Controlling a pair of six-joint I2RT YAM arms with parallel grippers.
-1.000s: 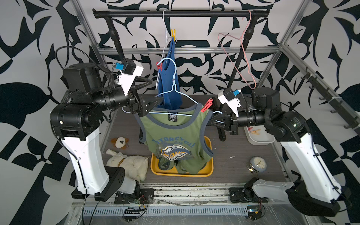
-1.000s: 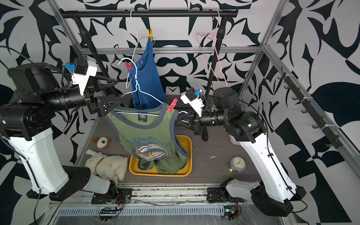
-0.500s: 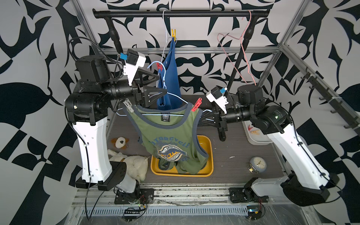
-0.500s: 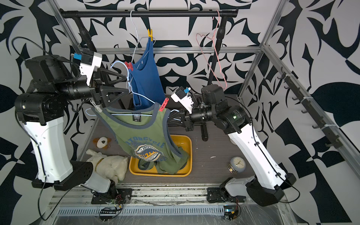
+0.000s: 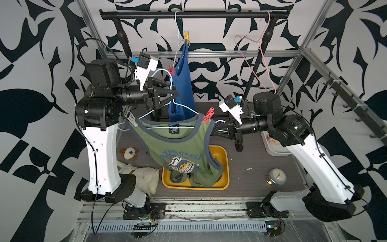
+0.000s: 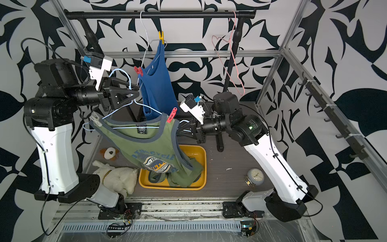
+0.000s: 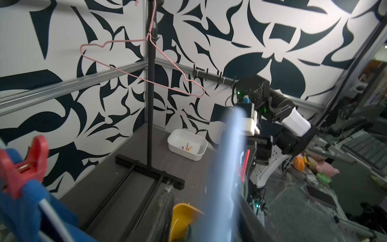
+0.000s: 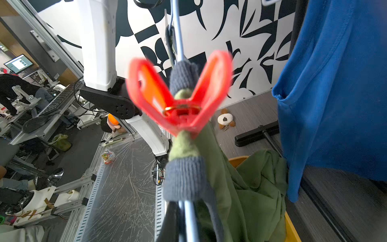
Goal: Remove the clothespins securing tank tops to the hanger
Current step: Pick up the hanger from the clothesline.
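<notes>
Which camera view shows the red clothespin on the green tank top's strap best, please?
The right wrist view: the red clothespin fills the frame, clamped on the green tank top strap. In both top views the clothespin is small; the left wrist view shows at most a red sliver.

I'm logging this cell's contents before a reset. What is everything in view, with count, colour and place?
clothespins: four clipped to the tops' straps, two red, one yellow, one grey; a few more in the white bin.
tank tops: three; blue hanging from the rail, printed green on the light-blue hanger, another green in the tray.
hangers: three; white and pink on the rail, light-blue held in mid-air.
rail: one, black, at the back.
tray: one, yellow, below the printed top.
clock: one, pale, near the right arm's base.
plush toys: two, cream and brown-white, near the left arm's base.
left gripper: black, shut on the light-blue hanger's neck.
right gripper: black, shut on its shoulder end.
</notes>
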